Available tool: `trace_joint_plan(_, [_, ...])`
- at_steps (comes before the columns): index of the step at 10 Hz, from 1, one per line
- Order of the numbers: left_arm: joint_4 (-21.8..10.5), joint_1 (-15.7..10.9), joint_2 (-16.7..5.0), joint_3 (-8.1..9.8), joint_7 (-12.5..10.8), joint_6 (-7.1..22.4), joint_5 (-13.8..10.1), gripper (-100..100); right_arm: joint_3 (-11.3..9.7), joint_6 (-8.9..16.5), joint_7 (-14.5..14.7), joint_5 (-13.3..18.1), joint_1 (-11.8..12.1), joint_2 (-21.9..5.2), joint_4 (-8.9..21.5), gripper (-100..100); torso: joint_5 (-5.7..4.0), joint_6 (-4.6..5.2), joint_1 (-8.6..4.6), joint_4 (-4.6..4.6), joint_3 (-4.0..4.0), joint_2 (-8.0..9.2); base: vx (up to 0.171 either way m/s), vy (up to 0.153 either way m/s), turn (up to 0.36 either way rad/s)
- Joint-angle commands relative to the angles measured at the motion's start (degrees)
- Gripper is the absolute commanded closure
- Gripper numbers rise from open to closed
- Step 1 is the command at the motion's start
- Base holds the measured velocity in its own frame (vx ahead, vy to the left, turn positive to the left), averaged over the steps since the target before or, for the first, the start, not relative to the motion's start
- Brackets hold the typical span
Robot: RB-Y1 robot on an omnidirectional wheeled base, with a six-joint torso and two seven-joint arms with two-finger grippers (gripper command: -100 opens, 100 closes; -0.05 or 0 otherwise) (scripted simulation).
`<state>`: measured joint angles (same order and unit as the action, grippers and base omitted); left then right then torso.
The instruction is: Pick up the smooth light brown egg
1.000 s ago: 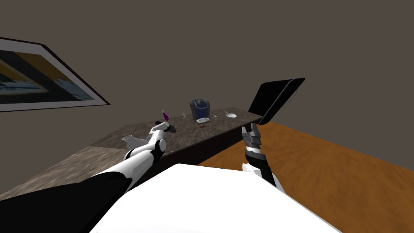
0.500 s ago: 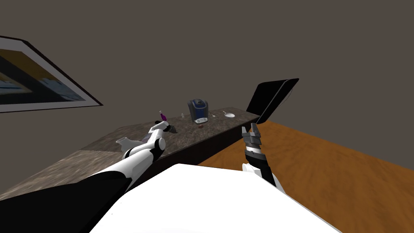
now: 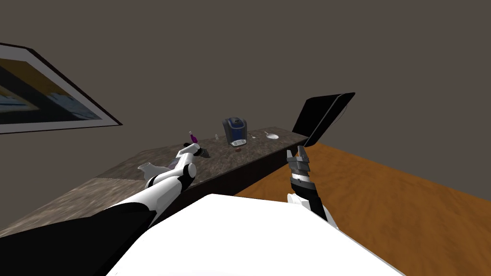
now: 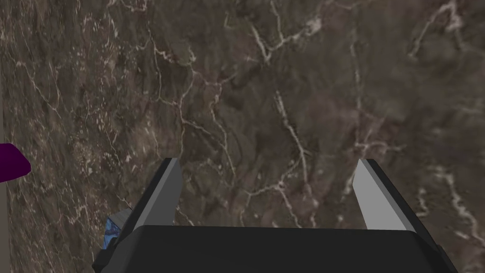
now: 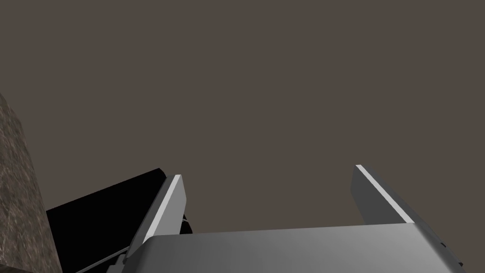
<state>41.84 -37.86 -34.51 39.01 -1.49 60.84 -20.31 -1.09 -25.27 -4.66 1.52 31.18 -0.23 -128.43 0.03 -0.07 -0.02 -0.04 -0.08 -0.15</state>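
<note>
Here the left end effector (image 4: 266,163), fingers spread and empty, hung over the worktop (image 4: 284,71) short of the coffee machine (image 3: 235,132), the egg (image 3: 239,150) just before it. Best, probably: straddle the egg, close gently. Right end effector (image 5: 267,170) stood likewise spread.

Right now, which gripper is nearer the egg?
Left. Left gripper is over the countertop, short of the egg; right gripper is raised beyond its edge.

On your counter (image 3: 259,144), the egg (image 3: 239,150) lies just before the coffee machine (image 3: 235,131). The bottle (image 3: 192,137) stands to the machine's left, and the dish (image 3: 273,136) to its right, near the counter's far end.
</note>
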Motion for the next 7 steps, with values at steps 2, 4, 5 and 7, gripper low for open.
trace_joint_plan(2, [0.0, 0.0, 0.0, 0.00, 0.0, 0.0, 0.0, -100, 0.0, 0.0, 0.0, 0.0, 0.0, 0.0, 0.0, 0, 0.00, 0.00, -0.01, 0.00, 0.00, 0.00, 0.000, 0.000, 0.000])
trace_joint_plan(4, [-0.8, -0.2, -0.3, 1.66, 0.9, -0.3, 0.4, -100, 0.0, 0.0, 0.0, 0.0, 0.0, 0.0, 0.0, 0, 0.00, 0.00, 0.00, 0.00, 0.00, 0.00, -0.003, 0.010, 0.033])
trace_joint_plan(5, [-1.5, -0.2, -0.7, 3.16, 1.8, -0.4, 0.9, -100, 0.0, 0.0, 0.0, 0.0, 0.0, 0.0, 0.0, 0, 0.01, -0.03, 0.05, 0.00, 0.01, 0.01, -0.012, -0.004, 0.144])
trace_joint_plan(7, [-2.4, -0.4, -1.1, 4.95, 2.7, -0.3, 1.4, -100, 0.0, 0.0, 0.0, 0.0, 0.0, 0.0, 0.0, 0, -0.02, -0.04, -0.10, 0.02, 0.06, 0.11, -0.039, -0.039, 0.150])
